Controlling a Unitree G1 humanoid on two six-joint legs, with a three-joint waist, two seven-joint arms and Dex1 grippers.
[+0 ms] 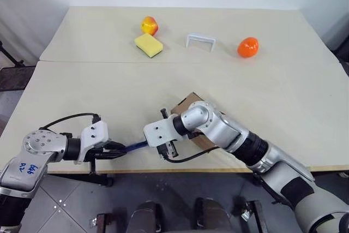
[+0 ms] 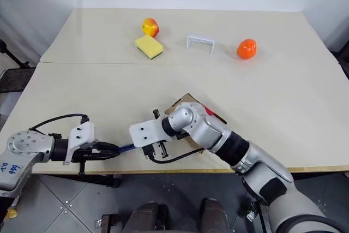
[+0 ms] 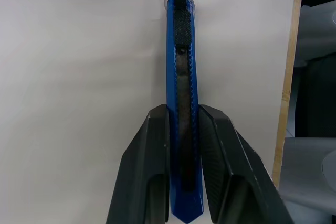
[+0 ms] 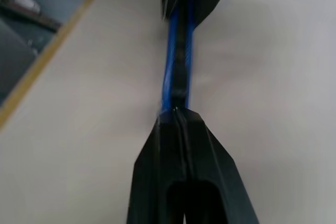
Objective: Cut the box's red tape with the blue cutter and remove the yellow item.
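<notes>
Near the table's front edge, the left gripper pinches the slim blue pen-shaped cutter (image 3: 182,103) at one end, right gripper (image 4: 178,116) closed just off its other tip

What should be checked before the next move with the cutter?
1. Left gripper shut on the cutter: ok.
2. Right gripper fingers shut at the cutter's far end: ok; they do not grip it.
3. Blade out: cannot tell.
4. Box reachable: not ok, the right arm lies across it.
5. Red tape in view: only an edge shows past the arm; cut or uncut, cannot tell.
6. Sponge, apple and orange item far from the work area: ok.
</notes>
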